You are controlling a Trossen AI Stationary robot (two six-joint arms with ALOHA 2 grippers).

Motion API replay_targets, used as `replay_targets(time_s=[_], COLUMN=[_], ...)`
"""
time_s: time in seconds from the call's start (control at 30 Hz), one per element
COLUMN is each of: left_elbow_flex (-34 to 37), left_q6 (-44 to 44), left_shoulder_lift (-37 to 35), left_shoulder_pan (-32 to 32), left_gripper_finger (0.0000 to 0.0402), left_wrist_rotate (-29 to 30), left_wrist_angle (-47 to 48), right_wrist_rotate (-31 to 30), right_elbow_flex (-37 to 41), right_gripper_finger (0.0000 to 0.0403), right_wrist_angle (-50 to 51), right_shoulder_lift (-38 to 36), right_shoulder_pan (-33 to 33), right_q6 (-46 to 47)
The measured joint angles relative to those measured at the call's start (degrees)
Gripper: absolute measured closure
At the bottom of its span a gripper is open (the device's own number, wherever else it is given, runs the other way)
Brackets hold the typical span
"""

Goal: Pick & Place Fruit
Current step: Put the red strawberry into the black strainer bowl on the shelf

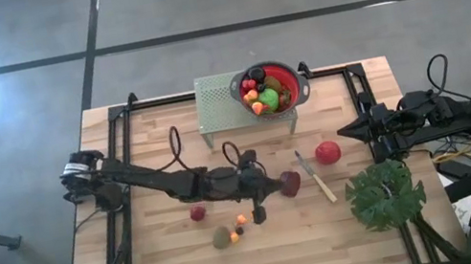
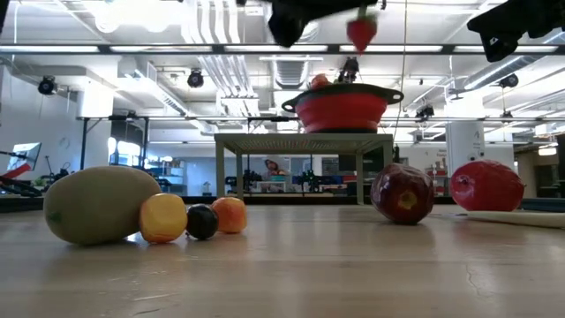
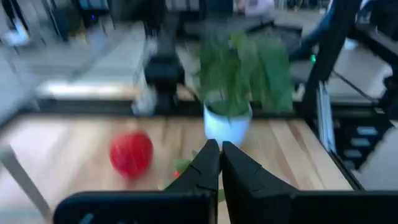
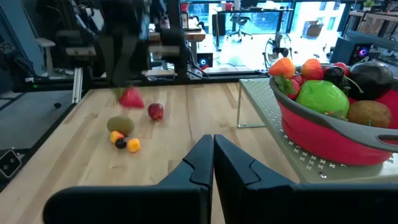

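Note:
My left gripper [image 1: 279, 182] is raised over the table's middle, shut on a red strawberry [image 2: 360, 31] that also shows in the right wrist view [image 4: 130, 98]. A dark maroon fruit [image 2: 402, 194] and a red apple [image 1: 327, 152] rest on the wood nearby. A kiwi [image 1: 222, 237], two orange pieces [image 2: 163, 218] [image 2: 229, 215], a dark berry [image 2: 201, 221] and a small dark red fruit [image 1: 197, 213] lie toward the near left. A red colander [image 1: 269, 87] holding fruit stands on a perforated rack [image 1: 232, 113]. My right gripper [image 4: 213, 146] waits shut at the right edge. My left gripper has the strawberry by its top end [image 2: 358, 16]. Its red body shows under the shut fingers [image 3: 205, 165], which hide the place of contact. The fingers lie nearly level, pointing toward the table's right. The strawberry hangs point down, well clear of the table.
A pale-handled knife [image 1: 314, 176] lies between the maroon fruit and the red apple. A big green leafy plant in a white pot [image 1: 385, 195] stands at the near right. Bare wood lies along the near edge and the left side.

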State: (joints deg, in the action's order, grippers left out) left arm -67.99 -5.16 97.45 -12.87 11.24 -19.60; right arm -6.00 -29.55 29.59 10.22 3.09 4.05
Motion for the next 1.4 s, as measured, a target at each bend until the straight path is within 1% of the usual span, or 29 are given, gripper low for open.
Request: replay_targets(time_s=[0.13, 0.37, 0.67, 1.0, 1.2, 1.4], left_elbow_flex=[-2.52, -7.37, -10.15, -10.09, -10.09, -9.96], left_q6=[4.53, 6.93, 7.95, 5.21, 2.96, 0.96], left_shoulder_lift=[0.00, 0.02, 0.09, 0.11, 0.84, 2.20], left_shoulder_pan=[1.33, 5.51, 13.16, 22.00, 25.59, 27.68], left_gripper_finger=[0.0393, 0.0392, 0.0392, 0.0392, 0.0392, 0.0392], left_wrist_rotate=[0.75, 0.76, 0.64, 0.10, -1.53, -3.96], left_wrist_angle=[-3.25, -2.85, -1.96, -0.71, -0.59, -0.38], right_wrist_rotate=[0.00, 0.00, 0.00, 0.00, 0.00, 0.00], right_elbow_flex=[0.01, 0.00, 0.01, 0.01, 0.01, 0.01], right_gripper_finger=[0.0394, 0.0394, 0.0394, 0.0394, 0.0394, 0.0394], right_wrist_angle=[0.01, -0.01, -0.01, 0.01, 0.01, 0.01], right_shoulder_lift=[0.00, 0.00, 0.00, 0.00, 0.01, 0.00], right_shoulder_pan=[0.02, 0.01, 0.02, 0.02, 0.02, 0.02], right_q6=[0.00, 0.00, 0.00, 0.00, 0.00, 0.00])
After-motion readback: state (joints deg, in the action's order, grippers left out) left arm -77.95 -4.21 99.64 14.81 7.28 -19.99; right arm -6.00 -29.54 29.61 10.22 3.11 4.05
